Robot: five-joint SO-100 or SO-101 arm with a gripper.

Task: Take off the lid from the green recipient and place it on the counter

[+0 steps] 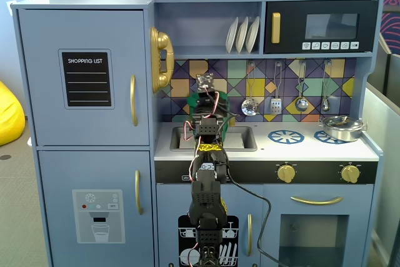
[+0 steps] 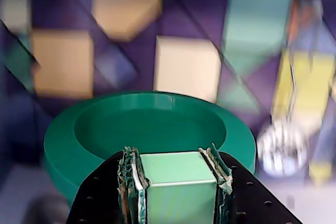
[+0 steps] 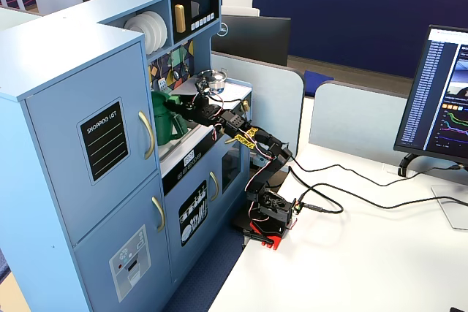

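My gripper (image 2: 176, 156) is shut on the pale-green square knob (image 2: 178, 182) of the dark-green round lid (image 2: 147, 124). In the wrist view the lid fills the lower middle, with the tiled backsplash behind it. In a fixed view the lid (image 1: 192, 100) shows as green edges behind the gripper (image 1: 205, 95), above the sink. In the other fixed view the lid (image 3: 174, 99) sits tilted at the top of the tall green recipient (image 3: 161, 123). I cannot tell whether they still touch. The recipient is hidden behind the arm in the front fixed view.
The white counter (image 1: 312, 148) holds a sink (image 1: 240, 137), blue burner prints (image 1: 286, 136) and a silver pot (image 1: 342, 127) at the right. Utensils (image 1: 250, 105) hang on the backsplash. A shelf with white plates (image 1: 242, 34) lies above the gripper.
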